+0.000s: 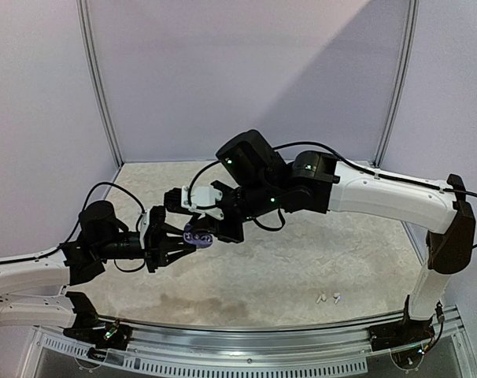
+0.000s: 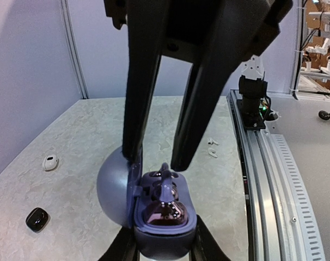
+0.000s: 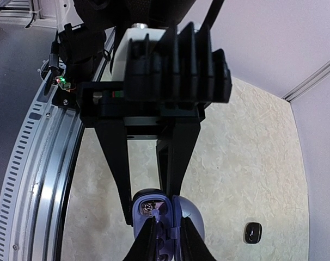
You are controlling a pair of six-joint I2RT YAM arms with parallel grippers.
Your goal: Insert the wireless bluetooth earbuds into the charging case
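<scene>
While the left gripper [image 1: 182,242] clamps the open charging case [image 2: 164,231], the right gripper [image 2: 157,163] hangs above, its grip unclear. The case faces up, long axis in line with the left gripper, lid [image 2: 113,190] swung sideways. One dark purplish earbud [image 2: 164,213] sits seated; a second earbud [image 2: 164,176] stands beneath the right jaws.
</scene>
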